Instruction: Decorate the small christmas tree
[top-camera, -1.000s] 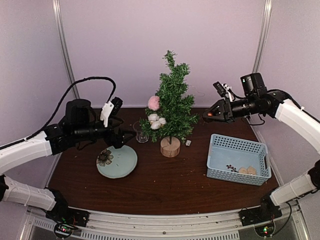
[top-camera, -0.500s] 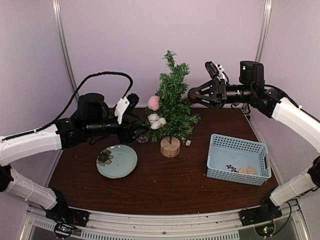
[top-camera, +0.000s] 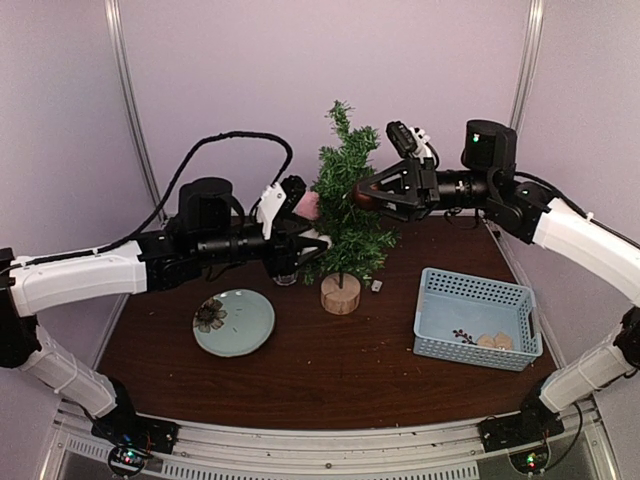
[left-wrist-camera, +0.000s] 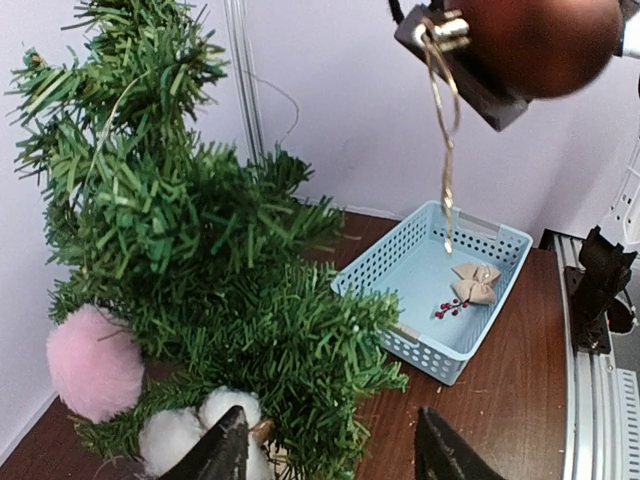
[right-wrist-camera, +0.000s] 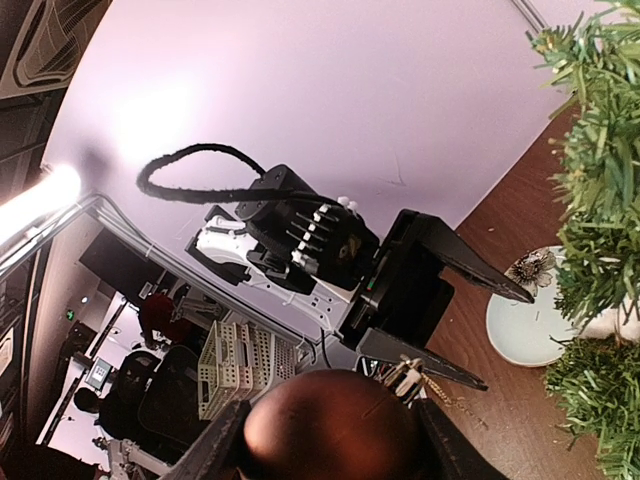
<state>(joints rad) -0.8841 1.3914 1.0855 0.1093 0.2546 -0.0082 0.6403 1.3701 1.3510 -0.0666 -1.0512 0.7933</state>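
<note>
The small christmas tree (top-camera: 347, 205) stands on its wood stump (top-camera: 340, 294) at mid table, with a pink pom-pom (top-camera: 307, 205) and white cotton balls (left-wrist-camera: 185, 435) on its left side. My right gripper (top-camera: 368, 192) is shut on a shiny brown bauble (top-camera: 359, 198), held against the tree's upper right branches. In the left wrist view the bauble (left-wrist-camera: 545, 40) hangs high with its gold loop (left-wrist-camera: 445, 150) dangling. My left gripper (top-camera: 318, 243) is open and empty, close to the tree's lower left by the cotton balls; its jaws (left-wrist-camera: 335, 455) are only part open. The bauble is at the bottom centre of the right wrist view (right-wrist-camera: 335, 425).
A pale green plate (top-camera: 245, 325) with a brown flower (top-camera: 210, 315) lies front left. A drinking glass (top-camera: 283, 270) stands behind my left gripper. A blue basket (top-camera: 478, 300) at right holds tan bows (top-camera: 493, 341) and a red berry sprig (top-camera: 463, 336).
My right arm has swung left with the bauble up to the tree. My left arm has reached right, from above the plate to the tree's lower left side.
</note>
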